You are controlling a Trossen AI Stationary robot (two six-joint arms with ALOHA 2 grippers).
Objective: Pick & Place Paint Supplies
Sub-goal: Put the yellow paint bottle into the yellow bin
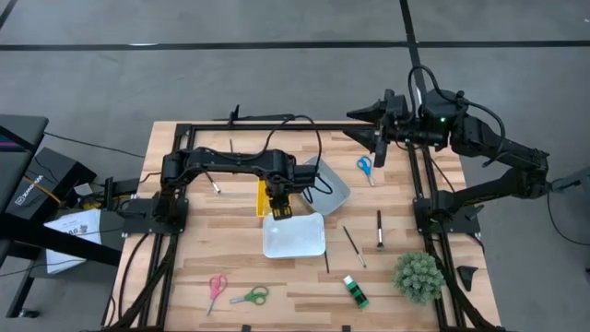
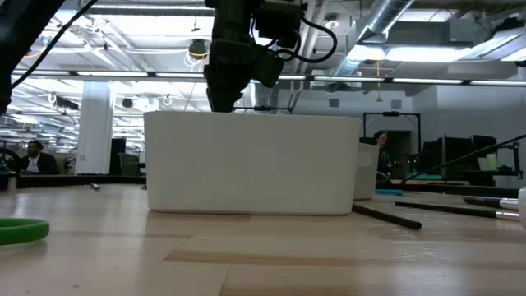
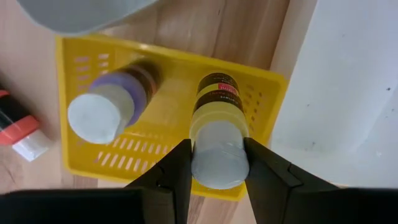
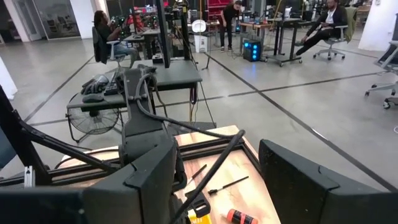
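While the left gripper (image 3: 216, 163) hangs over the middle of the surface (image 1: 184, 277), its two fingers (image 3: 177, 171) press on either side of a yellow paint bottle (image 3: 217, 140), clamping it by the white cap. That bottle stands in a small yellow basket (image 3: 264, 106), with a purple paint bottle (image 3: 115, 102) in the same basket beside it, untouched. Seen from above, the basket (image 1: 264, 197) sits just at twelve o'clock of a white tray (image 1: 295, 242), touching or nearly touching its edge, and a grey tray (image 1: 336, 189) lies at about two o'clock of the basket. An orange bottle (image 3: 18, 127) lies on the wood outside the basket.

Over at the far right corner, the right gripper (image 1: 378, 138) is held high off the surface with its fingers spread wide and nothing between them; blue scissors (image 1: 365, 167) lie just at six o'clock of it. Two thin brushes (image 1: 379, 229) rest at about three o'clock of the white tray, a green paint bottle (image 1: 356, 290) at five o'clock, and a fuzzy green plant (image 1: 418, 275) beyond it. Pink scissors (image 1: 216, 288) and green scissors (image 1: 251, 296) lie near the front edge, at about seven o'clock of the white tray.
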